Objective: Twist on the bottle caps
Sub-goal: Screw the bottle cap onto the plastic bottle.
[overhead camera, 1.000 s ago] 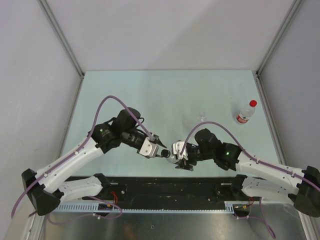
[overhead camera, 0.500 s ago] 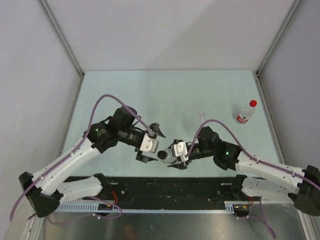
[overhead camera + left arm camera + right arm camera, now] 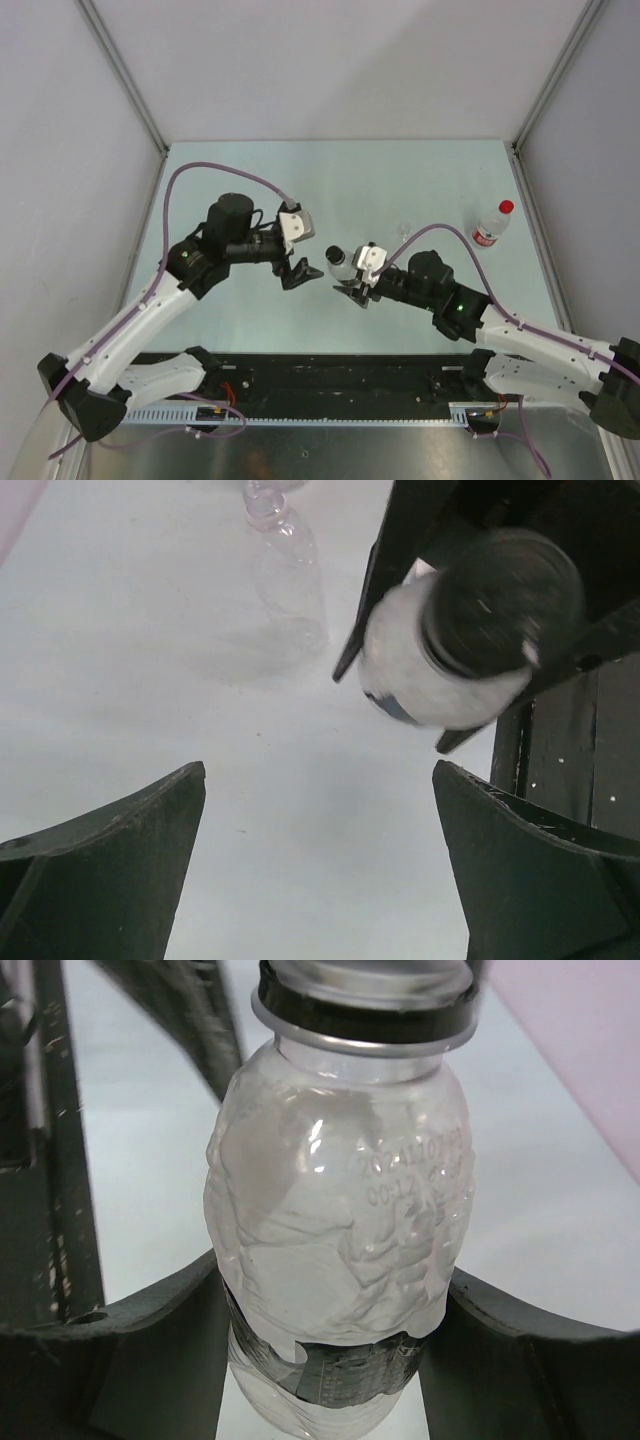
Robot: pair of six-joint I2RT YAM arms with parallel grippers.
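Observation:
My right gripper (image 3: 350,279) is shut on a small clear bottle (image 3: 341,264) with a dark label, held off the table. In the right wrist view the bottle (image 3: 340,1220) fills the gap between the fingers (image 3: 120,1360), and a black cap (image 3: 365,1010) sits on its neck. My left gripper (image 3: 307,274) hangs open just left of that cap, holding nothing; its wrist view shows the black cap (image 3: 505,600) end-on beyond its spread fingers (image 3: 110,870). A clear uncapped bottle (image 3: 404,232) stands behind. A red-capped labelled bottle (image 3: 491,226) is at the far right. No whitish cap shows.
The black strip (image 3: 320,372) along the table's near edge lies just below both grippers. Grey walls with metal posts (image 3: 135,95) close in the left and right sides. The uncapped bottle (image 3: 285,570) stands on the table a short way behind the held one.
My left gripper opened, let go of the black cap and drew back toward the far left. My right gripper carried the capped bottle away from the near edge.

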